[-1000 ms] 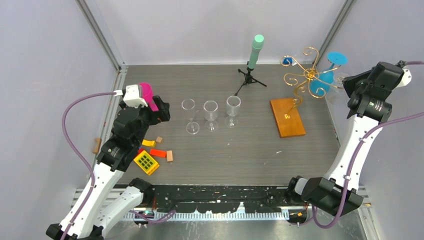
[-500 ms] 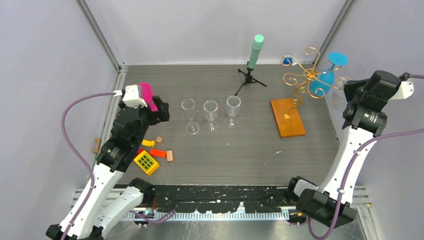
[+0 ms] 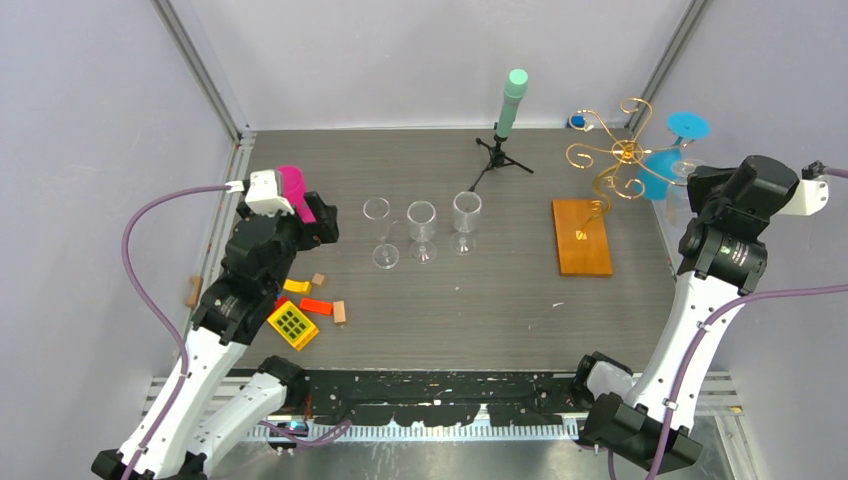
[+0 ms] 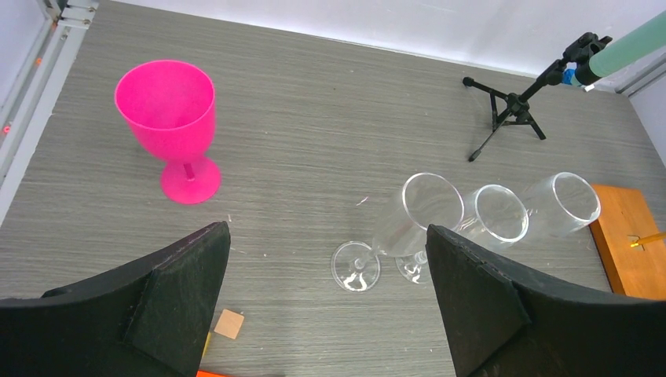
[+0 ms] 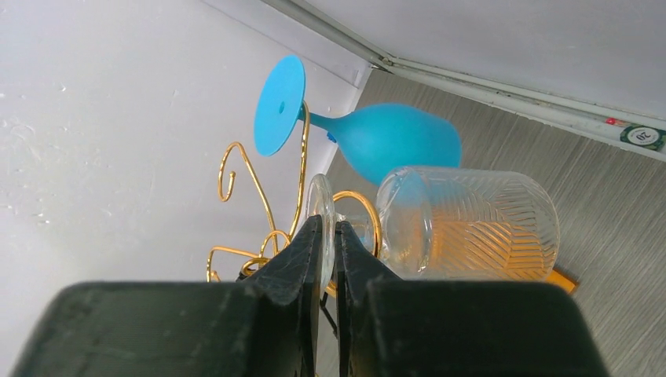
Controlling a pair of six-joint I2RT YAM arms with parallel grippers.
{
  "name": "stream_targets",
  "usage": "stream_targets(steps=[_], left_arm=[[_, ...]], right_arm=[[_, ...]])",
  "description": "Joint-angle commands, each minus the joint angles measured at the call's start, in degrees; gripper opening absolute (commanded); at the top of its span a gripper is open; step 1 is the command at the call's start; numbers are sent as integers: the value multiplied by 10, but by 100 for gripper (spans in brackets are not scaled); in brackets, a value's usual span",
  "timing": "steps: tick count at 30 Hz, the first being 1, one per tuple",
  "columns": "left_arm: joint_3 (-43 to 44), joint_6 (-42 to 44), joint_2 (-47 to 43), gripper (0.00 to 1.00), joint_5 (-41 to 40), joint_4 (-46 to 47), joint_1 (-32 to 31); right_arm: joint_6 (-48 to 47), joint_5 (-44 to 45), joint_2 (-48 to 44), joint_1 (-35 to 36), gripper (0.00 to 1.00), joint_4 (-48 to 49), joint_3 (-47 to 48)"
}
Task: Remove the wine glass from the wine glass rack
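Note:
The wine glass rack (image 3: 622, 152) is gold wire on an orange-brown wooden base (image 3: 582, 237) at the right. A blue wine glass (image 3: 663, 172) and a clear patterned wine glass (image 5: 471, 228) hang from its arms. My right gripper (image 5: 329, 236) is shut on the clear glass's thin foot disc, whose stem still sits in a gold loop (image 5: 301, 173). In the top view this gripper (image 3: 700, 187) is just right of the rack. My left gripper (image 4: 326, 290) is open and empty above the table's left side.
Three clear glasses (image 3: 421, 220) stand in a row mid-table. A pink goblet (image 4: 169, 106) stands at the left. A black tripod with a mint-green cylinder (image 3: 512, 100) is at the back. Small coloured blocks (image 3: 293, 323) lie front left. The right wall is close behind the rack.
My right arm has moved a little toward me, holding the clear glass. The rack has shifted right and its base has turned straighter. The left arm has not moved.

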Motion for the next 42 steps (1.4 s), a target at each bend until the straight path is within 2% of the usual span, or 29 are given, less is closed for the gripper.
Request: stream_targets(steps=[1, 6, 17, 32, 42], left_arm=[[8, 7, -10, 98, -12, 5, -1], [14, 13, -7, 98, -15, 3, -1], [14, 12, -1, 98, -13, 6, -2], [11, 11, -1, 98, -13, 7, -1], [10, 9, -4, 98, -12, 7, -1]], right_arm=[[29, -6, -26, 0, 0, 85, 5], [37, 18, -57, 0, 0, 95, -29], [69, 15, -138, 0, 1, 217, -147], [181, 40, -173, 0, 0, 199, -191], [191, 26, -171, 0, 0, 191, -185]])
